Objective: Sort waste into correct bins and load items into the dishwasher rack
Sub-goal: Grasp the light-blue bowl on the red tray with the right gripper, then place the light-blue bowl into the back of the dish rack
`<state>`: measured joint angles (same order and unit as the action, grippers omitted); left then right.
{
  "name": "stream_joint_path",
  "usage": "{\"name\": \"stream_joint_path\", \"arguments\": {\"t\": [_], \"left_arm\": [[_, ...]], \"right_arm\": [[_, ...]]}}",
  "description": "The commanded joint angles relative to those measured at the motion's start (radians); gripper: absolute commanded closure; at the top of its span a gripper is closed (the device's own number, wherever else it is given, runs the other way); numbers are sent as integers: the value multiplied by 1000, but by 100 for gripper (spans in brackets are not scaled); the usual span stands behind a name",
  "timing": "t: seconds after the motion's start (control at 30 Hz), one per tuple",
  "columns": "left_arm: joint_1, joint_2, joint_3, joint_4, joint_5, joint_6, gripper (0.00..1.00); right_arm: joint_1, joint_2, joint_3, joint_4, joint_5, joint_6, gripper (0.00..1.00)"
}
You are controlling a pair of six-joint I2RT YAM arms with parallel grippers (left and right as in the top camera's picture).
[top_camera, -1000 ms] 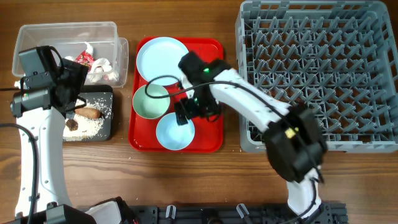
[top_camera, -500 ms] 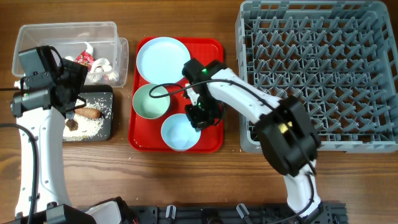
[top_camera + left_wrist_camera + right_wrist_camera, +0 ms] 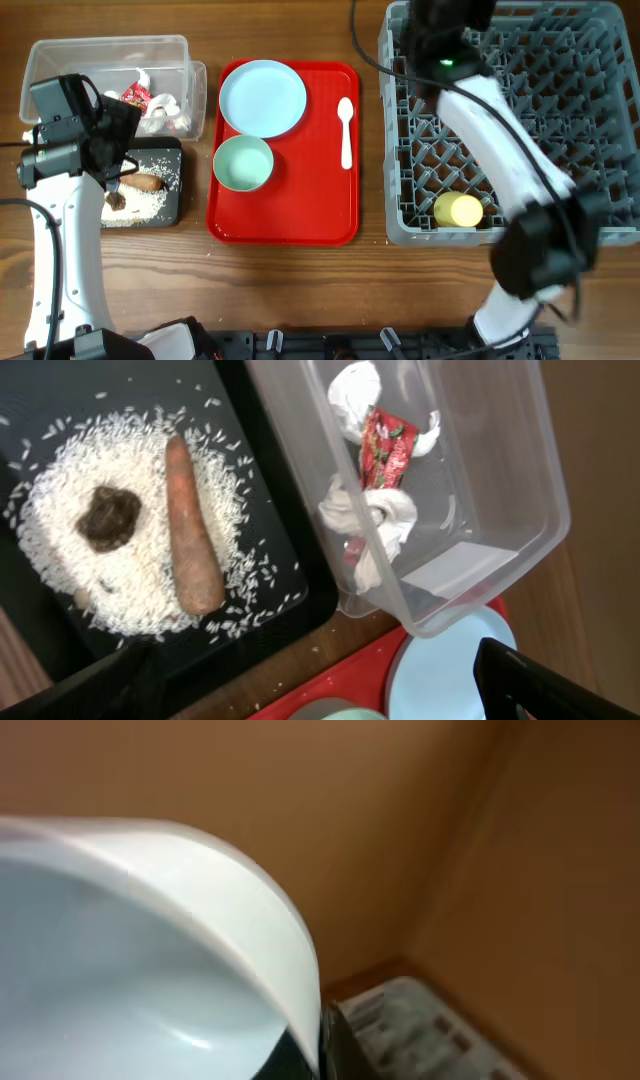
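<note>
In the right wrist view my right gripper (image 3: 320,1048) is shut on the rim of a pale blue bowl (image 3: 120,970), held up in the air. From overhead, that arm's wrist (image 3: 440,35) hangs over the far left corner of the grey dishwasher rack (image 3: 600,120), and the held bowl is hidden there. A yellow cup (image 3: 458,210) lies in the rack. On the red tray (image 3: 300,215) rest a plate (image 3: 262,97), a second bowl (image 3: 243,163) and a white spoon (image 3: 346,130). My left gripper (image 3: 330,700) stands open above the bins, holding nothing.
The clear tub (image 3: 500,470) holds a red-and-white wrapper (image 3: 388,445) and white tissue (image 3: 385,520). The black tray (image 3: 270,560) holds rice (image 3: 60,480), a brown lump (image 3: 108,518) and a carrot-like stick (image 3: 192,530). Stray grains dot the wood beside it.
My right gripper closed on the near bowl on the red tray and carried it up and right to the rack's far left corner. The spoon and cup now show. The left arm stayed still.
</note>
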<state>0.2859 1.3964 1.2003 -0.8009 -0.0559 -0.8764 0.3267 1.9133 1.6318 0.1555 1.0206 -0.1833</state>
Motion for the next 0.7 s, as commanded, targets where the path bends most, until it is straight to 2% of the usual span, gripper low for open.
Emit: {"name": "stream_joint_path", "arguments": {"t": [0.0, 0.03, 0.17, 0.3, 0.4, 0.43, 0.47, 0.5, 0.53, 0.67], "left_arm": [[-2, -9, 6, 3, -10, 13, 0], [-2, -9, 6, 3, -9, 13, 0], [-2, -9, 6, 3, -9, 13, 0], [-2, -9, 6, 3, -9, 13, 0], [-2, -9, 6, 3, -9, 13, 0], [-2, -9, 6, 3, -9, 13, 0], [-2, -9, 6, 3, -9, 13, 0], [-2, -9, 6, 3, -9, 13, 0], [-2, -9, 6, 3, -9, 13, 0], [-2, -9, 6, 3, -9, 13, 0]], "right_arm": [[-5, 200, -4, 200, 137, -569, 96], [-6, 247, -4, 246, 137, -607, 96], [-6, 368, -4, 250, 136, -599, 96], [9, 387, -4, 165, 156, -600, 96], [38, 387, -4, 165, 201, -603, 96], [49, 387, -4, 165, 215, -603, 93], [61, 387, -4, 166, 223, -603, 63], [74, 387, -4, 166, 227, -603, 12], [82, 387, -4, 166, 226, -603, 0], [112, 383, -4, 215, 226, -607, 0]]}}
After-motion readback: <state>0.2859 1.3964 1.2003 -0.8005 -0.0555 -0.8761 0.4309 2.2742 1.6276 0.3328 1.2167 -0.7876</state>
